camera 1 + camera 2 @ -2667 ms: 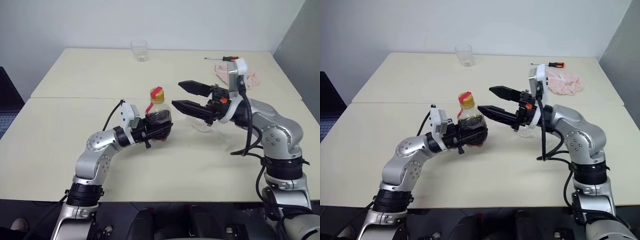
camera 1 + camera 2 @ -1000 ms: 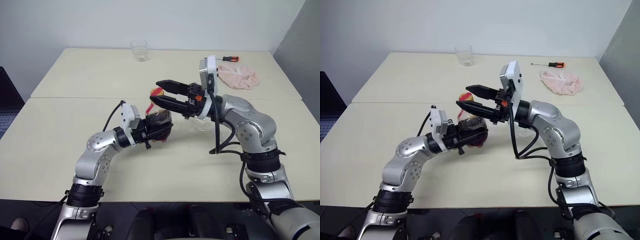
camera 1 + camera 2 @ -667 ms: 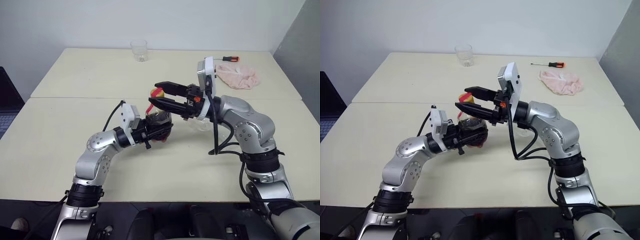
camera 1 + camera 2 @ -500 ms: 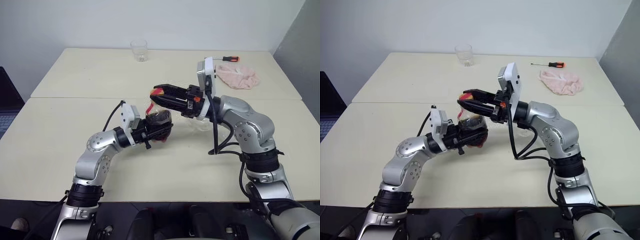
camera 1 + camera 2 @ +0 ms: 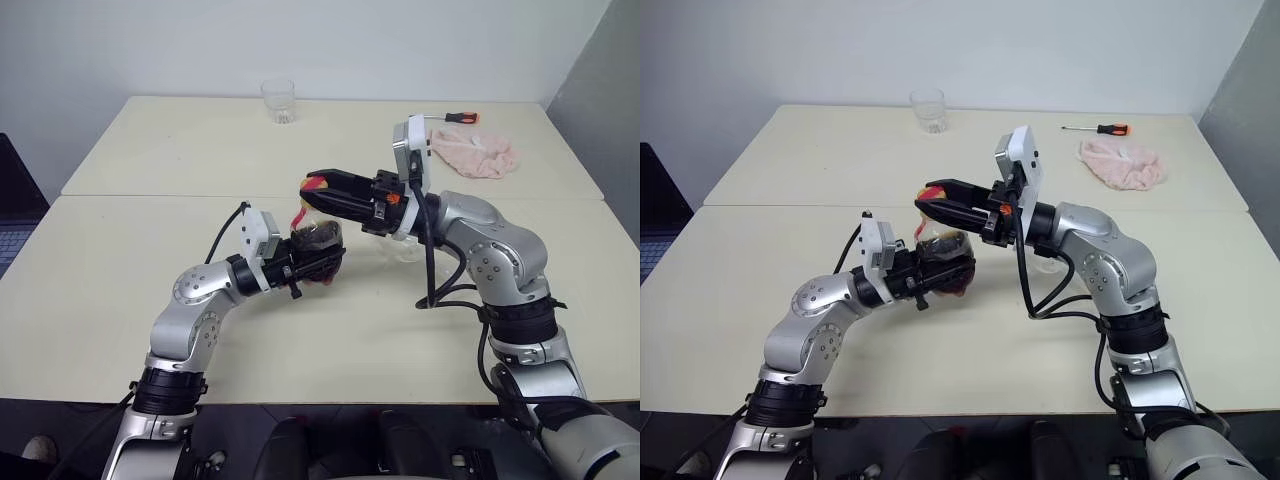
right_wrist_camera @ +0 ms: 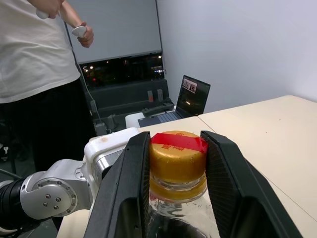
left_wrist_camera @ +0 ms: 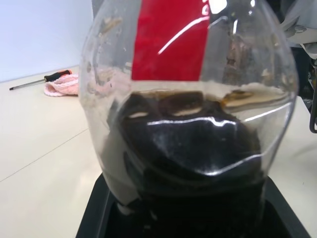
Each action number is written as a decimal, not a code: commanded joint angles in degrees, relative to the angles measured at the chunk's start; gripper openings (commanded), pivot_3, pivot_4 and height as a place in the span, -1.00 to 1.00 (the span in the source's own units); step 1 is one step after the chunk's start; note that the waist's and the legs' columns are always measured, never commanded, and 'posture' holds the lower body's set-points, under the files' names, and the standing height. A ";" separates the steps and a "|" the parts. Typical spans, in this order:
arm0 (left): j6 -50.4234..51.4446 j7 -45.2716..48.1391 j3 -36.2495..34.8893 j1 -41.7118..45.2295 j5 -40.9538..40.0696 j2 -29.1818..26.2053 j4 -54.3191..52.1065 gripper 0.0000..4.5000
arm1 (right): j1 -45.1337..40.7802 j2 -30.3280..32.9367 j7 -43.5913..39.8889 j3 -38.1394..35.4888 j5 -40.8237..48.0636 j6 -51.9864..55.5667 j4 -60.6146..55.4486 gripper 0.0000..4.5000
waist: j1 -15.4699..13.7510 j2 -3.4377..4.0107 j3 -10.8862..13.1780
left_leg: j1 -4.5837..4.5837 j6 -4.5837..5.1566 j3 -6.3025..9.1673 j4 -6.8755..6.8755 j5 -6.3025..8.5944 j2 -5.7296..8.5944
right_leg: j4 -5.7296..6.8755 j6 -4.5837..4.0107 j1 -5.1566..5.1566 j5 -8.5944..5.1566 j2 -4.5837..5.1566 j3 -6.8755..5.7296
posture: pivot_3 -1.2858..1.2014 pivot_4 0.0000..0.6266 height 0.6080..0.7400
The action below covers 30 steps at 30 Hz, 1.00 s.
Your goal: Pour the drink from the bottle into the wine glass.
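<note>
The bottle (image 5: 943,262) is held upright, cap (image 6: 177,157) uppermost, its body clamped by the left gripper (image 5: 930,272); the right gripper (image 6: 177,163) is closed on the cap.

Head views overlook the table (image 5: 120,300); both wrist views sit close on the bottle (image 6: 178,163).

Squat bottle (image 5: 318,232) upright — dark drink (image 7: 193,148) low, yellow cap (image 6: 177,159) on.
</note>
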<state>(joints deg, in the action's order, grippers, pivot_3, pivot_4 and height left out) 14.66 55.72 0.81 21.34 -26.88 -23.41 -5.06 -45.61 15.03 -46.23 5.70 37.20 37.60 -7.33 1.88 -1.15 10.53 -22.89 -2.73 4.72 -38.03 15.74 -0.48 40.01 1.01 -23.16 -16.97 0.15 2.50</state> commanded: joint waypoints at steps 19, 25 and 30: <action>0.59 0.99 0.48 -0.97 -2.31 -0.61 -6.44 -0.24 | -1.40 2.96 -15.63 1.12 2.63 -4.69 -1.39 -0.44 | 0.00 0.00 0.00 | 0.00 0.00 -0.01 0.00 0.00 0.00 | 0.00 0.00 0.00 0.00 0.00 0.01 | 0.03 -0.52 1.00; 0.63 0.93 0.32 -1.88 -2.45 -0.83 -7.15 -0.24 | -1.91 2.77 -17.21 1.00 2.41 -5.98 -0.01 -0.44 | -0.03 0.00 0.00 | 0.00 0.00 0.01 0.00 0.00 -0.01 | 0.00 0.00 0.00 0.00 0.00 -0.01 | 0.03 -0.52 1.00; 0.46 0.86 0.29 -1.99 -2.38 -0.80 -7.06 -0.24 | -2.22 2.54 -16.89 0.66 2.25 -6.08 0.42 -0.44 | -0.03 0.00 0.00 | 0.00 0.00 0.01 0.00 0.00 0.00 | 0.00 0.00 0.00 0.00 0.00 -0.01 | 0.03 -0.52 1.00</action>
<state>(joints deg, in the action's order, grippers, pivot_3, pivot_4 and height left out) 15.11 57.06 2.00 18.97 -28.17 -23.87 -10.57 -46.14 18.24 -61.25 5.82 38.89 32.71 -5.02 1.85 -1.15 10.53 -22.89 -2.73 4.73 -38.04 15.74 -0.48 40.01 1.01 -23.16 -16.97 0.15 2.49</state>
